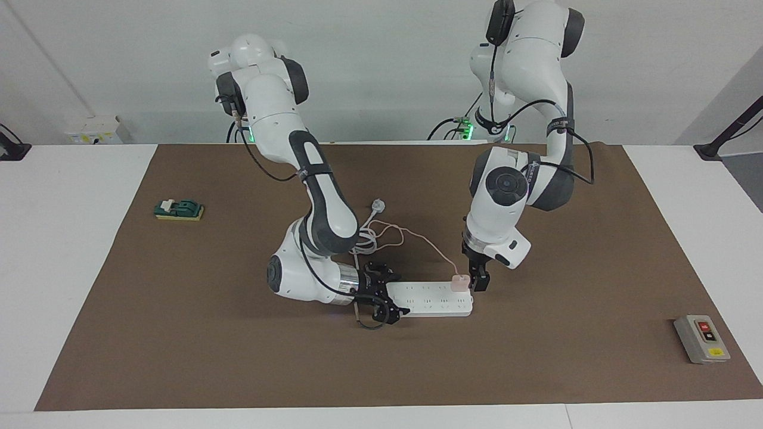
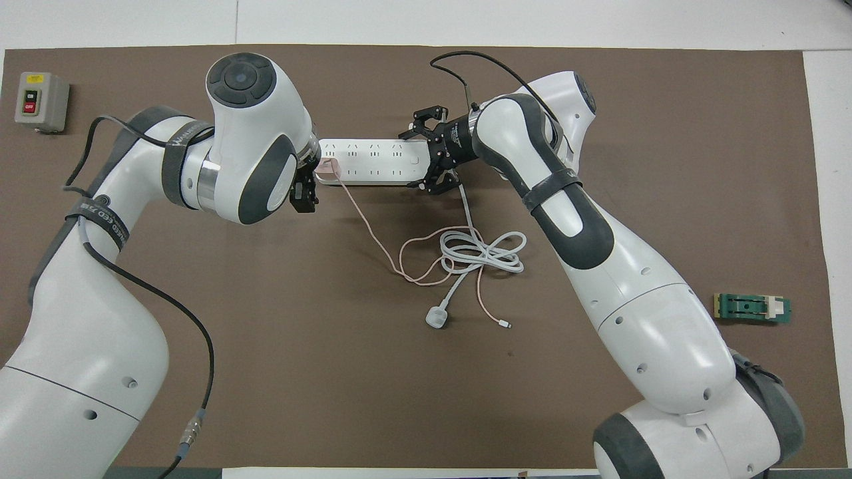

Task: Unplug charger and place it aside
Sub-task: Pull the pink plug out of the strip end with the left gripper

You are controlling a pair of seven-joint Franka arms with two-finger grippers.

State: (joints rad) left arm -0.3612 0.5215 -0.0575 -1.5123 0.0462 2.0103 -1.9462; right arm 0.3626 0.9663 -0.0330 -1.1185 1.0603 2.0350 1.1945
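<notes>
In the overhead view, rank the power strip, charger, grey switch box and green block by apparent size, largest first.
1. power strip
2. grey switch box and green block: look too alike to separate
3. charger, partly hidden by the left arm

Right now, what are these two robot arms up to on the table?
They are working on unplugging a charger, a small pink cube plugged into the end of the white power strip toward the left arm's end of the table. The right hand is open around the strip's other end, apparently to steady it. The left hand is down right beside the charger; it is not gripping it. The charger's thin pink cable trails loose toward the robots, tangled with a white cord.
</notes>
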